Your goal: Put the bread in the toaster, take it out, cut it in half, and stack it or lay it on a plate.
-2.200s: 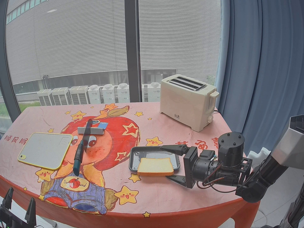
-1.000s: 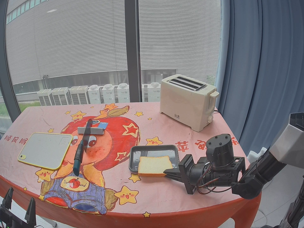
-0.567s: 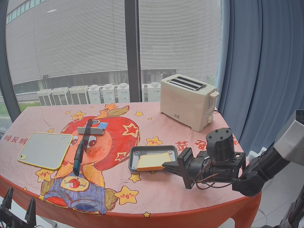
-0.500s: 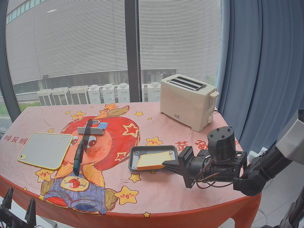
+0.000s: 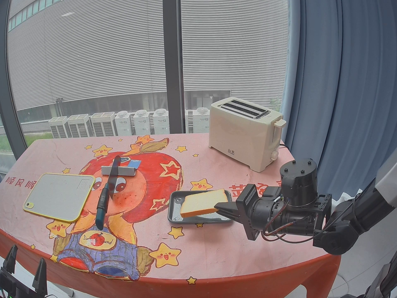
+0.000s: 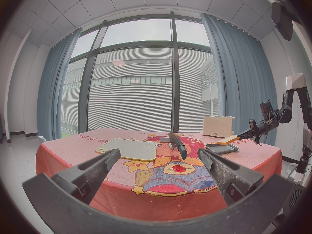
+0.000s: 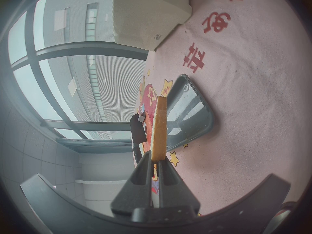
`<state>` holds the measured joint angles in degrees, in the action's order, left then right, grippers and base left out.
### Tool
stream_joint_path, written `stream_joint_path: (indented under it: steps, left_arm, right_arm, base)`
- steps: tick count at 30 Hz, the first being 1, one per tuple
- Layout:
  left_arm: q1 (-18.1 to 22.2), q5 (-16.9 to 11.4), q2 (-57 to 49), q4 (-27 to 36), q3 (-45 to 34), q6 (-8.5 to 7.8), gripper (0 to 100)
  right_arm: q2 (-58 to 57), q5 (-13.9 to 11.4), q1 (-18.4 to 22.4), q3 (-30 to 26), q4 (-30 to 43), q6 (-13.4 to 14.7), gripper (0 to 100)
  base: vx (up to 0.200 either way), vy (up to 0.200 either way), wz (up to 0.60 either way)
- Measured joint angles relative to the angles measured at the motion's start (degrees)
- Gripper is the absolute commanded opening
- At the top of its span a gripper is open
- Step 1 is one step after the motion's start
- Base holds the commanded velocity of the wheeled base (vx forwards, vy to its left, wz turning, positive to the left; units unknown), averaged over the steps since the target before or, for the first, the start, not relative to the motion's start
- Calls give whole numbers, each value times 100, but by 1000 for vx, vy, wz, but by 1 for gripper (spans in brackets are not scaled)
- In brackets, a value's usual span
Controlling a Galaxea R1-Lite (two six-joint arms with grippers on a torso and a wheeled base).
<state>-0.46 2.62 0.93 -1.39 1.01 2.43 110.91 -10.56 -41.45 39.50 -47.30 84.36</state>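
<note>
Tan bread nipped by its 3 o'clock edge in closed right jaws, over tray; may droop or slip before toaster at 1 o'clock. Left jaws agape, empty.

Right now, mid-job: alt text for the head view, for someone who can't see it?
The right gripper holds a tan slice of bread by one edge, tilted above a dark rectangular metal tray. A cream two-slot toaster stands behind; farther left lie a teal-handled knife and a white, yellow-rimmed cutting board.
</note>
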Motion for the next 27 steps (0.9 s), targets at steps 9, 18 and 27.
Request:
stream_joint_path:
  steps: [9, 18, 27]
  left_arm:
    - [2, 0, 0, 0, 0, 0, 100]
    - [2, 0, 0, 0, 0, 2, 100]
    - [2, 0, 0, 0, 0, -2, 100]
  right_arm:
    - [-250, 282, -138, -37, 274, -1070, 0]
    - [-462, 440, -221, -240, 222, -1916, 0]
    - [-866, 435, -455, -616, 212, -2595, 0]
  base:
    - [0, 0, 0]
    - [0, 0, 0]
    - [0, 0, 0]
